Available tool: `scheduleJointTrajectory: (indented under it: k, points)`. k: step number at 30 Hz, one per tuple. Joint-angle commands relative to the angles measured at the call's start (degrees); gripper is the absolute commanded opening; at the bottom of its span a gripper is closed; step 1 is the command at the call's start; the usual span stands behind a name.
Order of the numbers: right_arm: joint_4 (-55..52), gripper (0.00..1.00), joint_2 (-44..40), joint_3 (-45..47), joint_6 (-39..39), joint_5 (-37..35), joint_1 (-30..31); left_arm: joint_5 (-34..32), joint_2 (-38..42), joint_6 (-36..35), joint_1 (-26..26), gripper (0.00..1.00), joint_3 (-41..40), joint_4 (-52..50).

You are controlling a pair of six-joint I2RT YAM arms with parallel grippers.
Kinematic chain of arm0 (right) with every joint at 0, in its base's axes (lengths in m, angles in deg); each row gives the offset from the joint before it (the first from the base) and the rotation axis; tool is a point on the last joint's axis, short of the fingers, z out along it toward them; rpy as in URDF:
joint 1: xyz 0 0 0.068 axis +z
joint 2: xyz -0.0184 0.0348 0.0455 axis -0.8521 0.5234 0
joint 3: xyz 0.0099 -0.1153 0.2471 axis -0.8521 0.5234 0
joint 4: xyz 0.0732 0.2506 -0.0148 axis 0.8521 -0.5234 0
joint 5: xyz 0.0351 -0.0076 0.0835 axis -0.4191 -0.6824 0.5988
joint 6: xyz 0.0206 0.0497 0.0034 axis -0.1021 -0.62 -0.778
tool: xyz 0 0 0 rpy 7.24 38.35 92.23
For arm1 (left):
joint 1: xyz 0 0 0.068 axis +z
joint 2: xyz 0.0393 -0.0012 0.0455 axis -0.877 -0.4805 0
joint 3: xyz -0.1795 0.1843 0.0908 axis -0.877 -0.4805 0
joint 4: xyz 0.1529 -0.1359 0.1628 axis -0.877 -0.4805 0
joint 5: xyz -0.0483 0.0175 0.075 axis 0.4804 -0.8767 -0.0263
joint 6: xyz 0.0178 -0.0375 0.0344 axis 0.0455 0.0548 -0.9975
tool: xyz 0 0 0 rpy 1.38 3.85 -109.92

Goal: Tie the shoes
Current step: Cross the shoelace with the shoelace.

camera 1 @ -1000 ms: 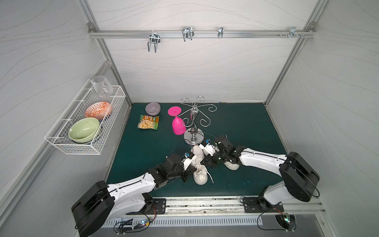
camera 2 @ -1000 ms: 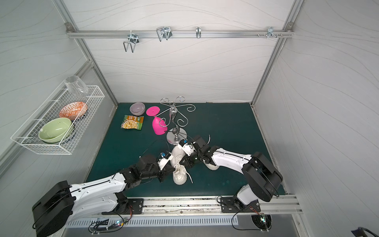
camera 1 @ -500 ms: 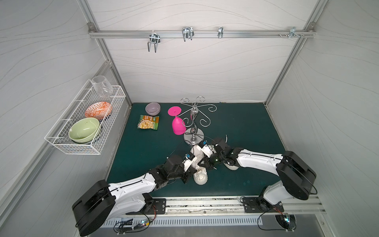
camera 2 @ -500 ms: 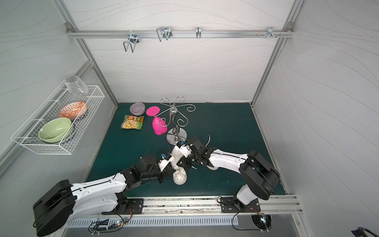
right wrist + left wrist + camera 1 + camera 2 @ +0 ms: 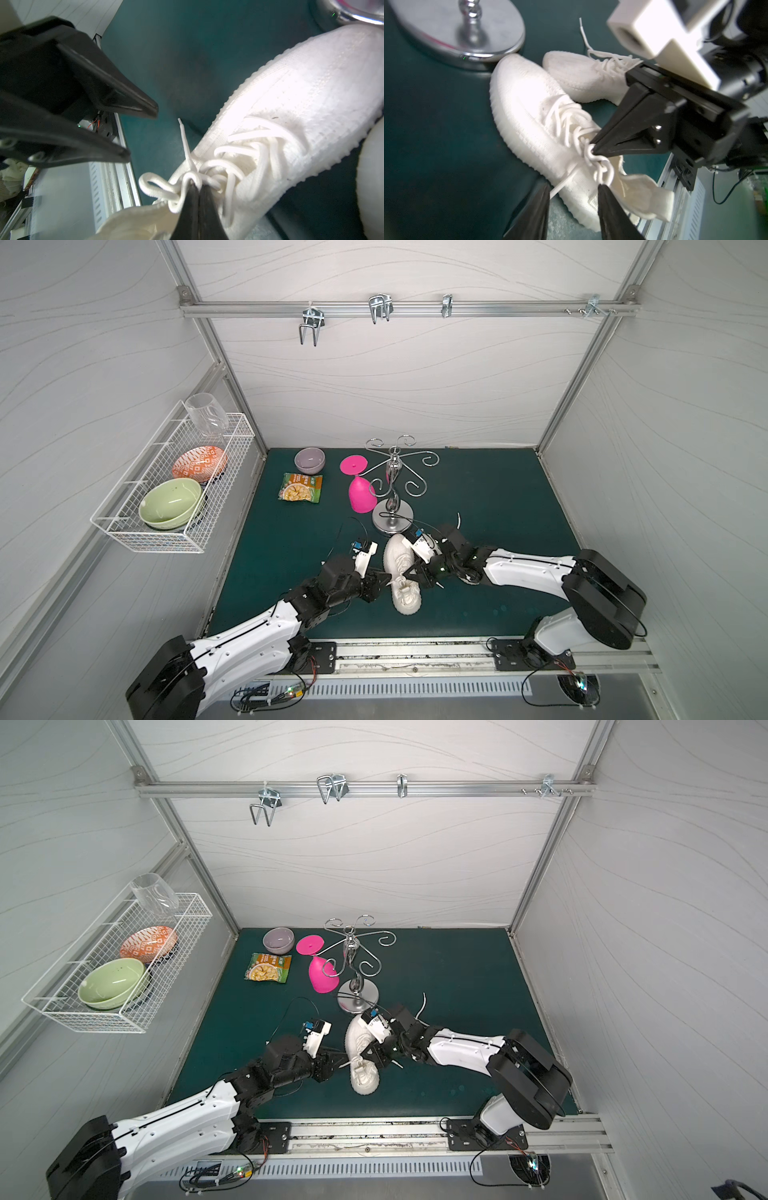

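Heel of the near shoe (image 5: 402,576) lies toward the front rail and its toe points away from you, so the long axis runs front to back on the green mat (image 5: 286,539), with the toe just beside the round base of the chrome stand (image 5: 392,517). You will see a cream-white knit upper, a ribbed sole edge, a heel tab flopped open and white laces (image 5: 209,178) bunched into loose loops over the tongue. Your left gripper (image 5: 574,187) stands at the shoe's left flank with its jaws apart and nothing held; one free lace end runs out between them. Your right gripper (image 5: 196,185) comes in from the other side, jaws pressed together at the knot, pinching a loop of the laces at the tips. The second shoe (image 5: 581,72) lies just right of the first, mostly under the right arm in both top views, its toe angled toward the first shoe's toe, its own lacing loose with one end trailing on the mat. Farther back lie a pink glass (image 5: 360,498) on its side, a snack packet (image 5: 300,488) and a grey bowl (image 5: 309,459)
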Motion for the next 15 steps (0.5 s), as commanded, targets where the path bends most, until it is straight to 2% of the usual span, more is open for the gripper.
scheduleJointTrajectory:
  k: [1,7,15]
  points:
    - [0.5,0.00,-1.2,2.4,0.6,-0.2,0.5,2.9,-2.9,9.5,1.3,0.40,3.2,0.3]
    - [2.0,0.00,-1.8,3.3,0.5,-0.4,0.5,7.2,-11.9,14.7,1.9,0.36,7.5,4.5]
    - [2.1,0.00,-0.8,3.2,0.2,0.2,0.5,8.1,-16.1,19.2,2.2,0.37,7.6,11.5]
